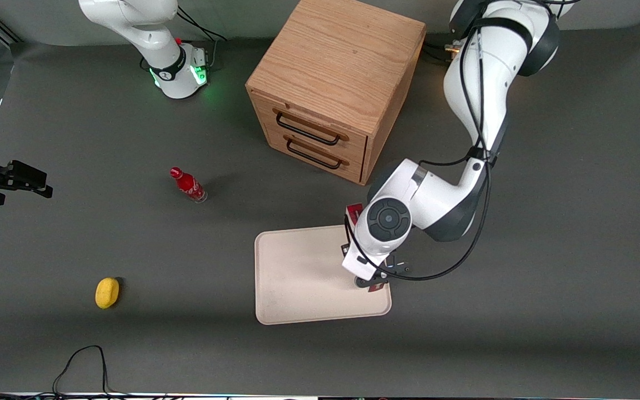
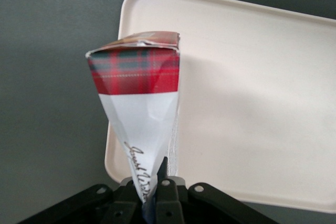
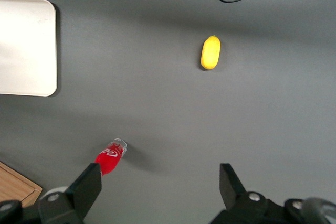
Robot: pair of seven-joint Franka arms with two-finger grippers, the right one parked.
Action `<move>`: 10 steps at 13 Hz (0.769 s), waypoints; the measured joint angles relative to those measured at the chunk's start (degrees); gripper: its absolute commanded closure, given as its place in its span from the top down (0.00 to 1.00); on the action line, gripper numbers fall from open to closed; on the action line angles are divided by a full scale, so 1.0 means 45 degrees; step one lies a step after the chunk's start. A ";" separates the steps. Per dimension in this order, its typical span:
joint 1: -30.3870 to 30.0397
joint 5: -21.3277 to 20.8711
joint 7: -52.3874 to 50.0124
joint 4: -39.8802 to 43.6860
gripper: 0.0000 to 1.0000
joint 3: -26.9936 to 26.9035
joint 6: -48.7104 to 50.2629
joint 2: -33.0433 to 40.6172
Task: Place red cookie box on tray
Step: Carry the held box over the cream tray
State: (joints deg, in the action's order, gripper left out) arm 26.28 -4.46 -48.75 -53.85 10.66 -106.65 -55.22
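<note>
The red cookie box (image 2: 139, 103) is a long carton with a red tartan end and white printed sides. My left gripper (image 2: 153, 184) is shut on it, pinching its sides inward. The box hangs over the cream tray (image 2: 252, 103), along the tray's edge toward the working arm's end. From the front, the wrist hides most of the box: only a red end (image 1: 355, 211) and a small red bit by the gripper (image 1: 373, 282) show, above the tray (image 1: 298, 278). I cannot tell whether the box touches the tray.
A wooden drawer cabinet (image 1: 336, 83) stands farther from the front camera than the tray. A small red bottle (image 1: 188, 185) and a yellow oval object (image 1: 107, 292) lie toward the parked arm's end. A black cable (image 1: 84, 361) loops near the table's front edge.
</note>
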 measured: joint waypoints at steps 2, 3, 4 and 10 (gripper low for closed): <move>0.0027 -0.0124 0.0343 -0.0009 0.00 -0.0022 -0.0281 -0.0366; 0.0035 -0.0227 0.0508 -0.0021 0.00 -0.0030 -0.0404 -0.0492; 0.0036 -0.0303 0.0629 -0.0046 0.00 -0.0039 -0.0544 -0.0597; 0.0037 -0.0364 0.0922 -0.0051 0.00 -0.0039 -0.0660 -0.0654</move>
State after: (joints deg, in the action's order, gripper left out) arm 26.45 -6.10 -44.60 -54.08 10.48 -109.62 -58.16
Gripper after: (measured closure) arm 0.965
